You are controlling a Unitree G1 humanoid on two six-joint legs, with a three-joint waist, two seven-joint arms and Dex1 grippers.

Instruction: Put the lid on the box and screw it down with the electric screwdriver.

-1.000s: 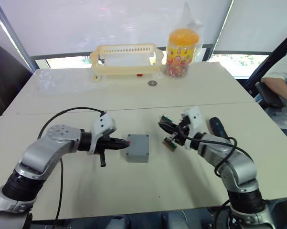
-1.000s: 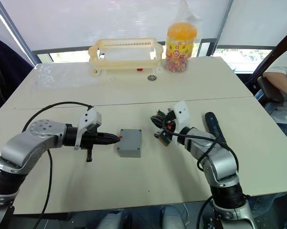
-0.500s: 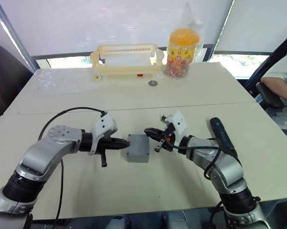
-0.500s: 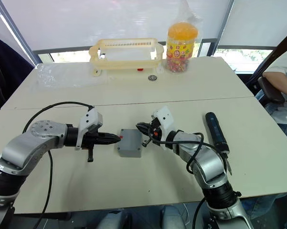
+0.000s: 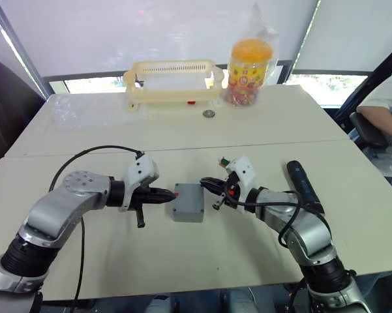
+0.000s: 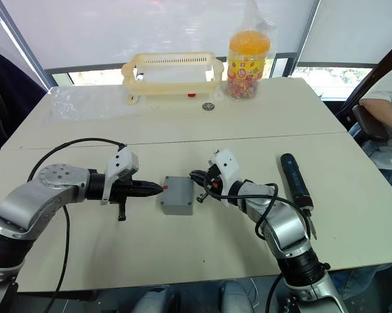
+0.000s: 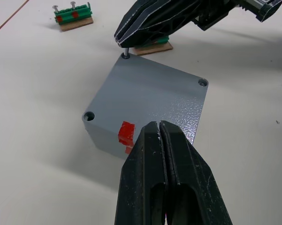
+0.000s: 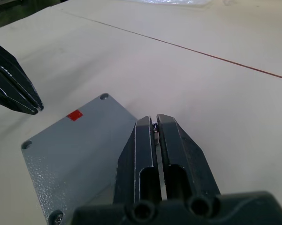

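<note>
The grey box (image 5: 188,203) sits mid-table with the lid (image 7: 150,89) lying flush on top, corner holes showing. A red mark (image 7: 126,133) sits on the edge nearest my left gripper (image 5: 169,195), which is shut, its tip just short of that mark. My right gripper (image 5: 205,184) reaches in from the opposite side, shut on a small screw (image 7: 126,55) held over a corner hole of the lid. The electric screwdriver (image 5: 303,186) lies flat on the table to the right of my right arm, with nothing holding it.
Two green screw holders (image 7: 72,14) (image 7: 152,45) lie on the table beyond the box. At the table's far side stand a cream basket (image 5: 173,81) and a candy jar (image 5: 250,65), with a small round metal piece (image 5: 209,113) nearby. A person (image 5: 388,104) sits at the right edge.
My right gripper has swung left from near the screw holders to the box's corner, carrying the screw. The left gripper and the box have stayed put.
</note>
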